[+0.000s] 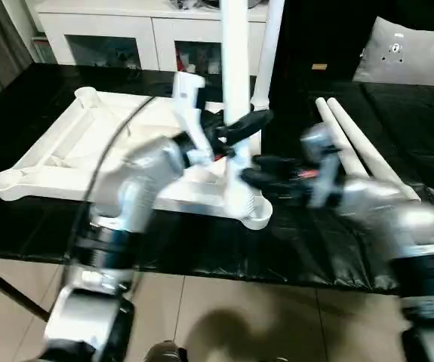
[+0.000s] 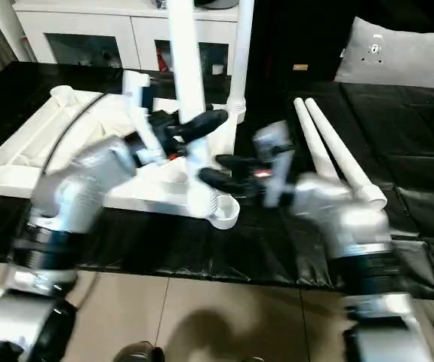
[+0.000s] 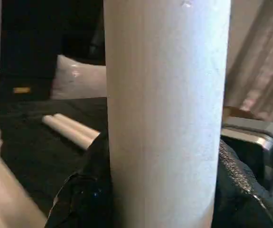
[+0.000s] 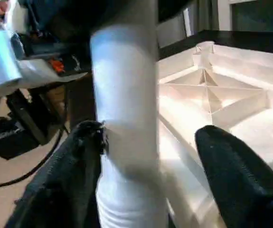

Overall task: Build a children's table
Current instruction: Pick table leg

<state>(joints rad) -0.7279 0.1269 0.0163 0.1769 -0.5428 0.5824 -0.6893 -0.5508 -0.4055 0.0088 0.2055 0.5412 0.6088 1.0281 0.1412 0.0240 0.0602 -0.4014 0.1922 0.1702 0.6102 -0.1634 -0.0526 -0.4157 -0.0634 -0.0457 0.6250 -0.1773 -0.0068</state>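
Risk: my left end effector [image 1: 241, 130] alone clamps the upright leg [image 1: 235, 83]; the right end effector [image 4: 150, 156] gapes around it, so it could swing wide of its socket [image 1: 253, 210].

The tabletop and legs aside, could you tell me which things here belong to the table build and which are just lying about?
Part of the job:
- tabletop, upside down
- one upright leg in its socket, another in my left end effector
- two loose legs lying on the black surface

Lying about:
- white cabinet behind
- grey cushion
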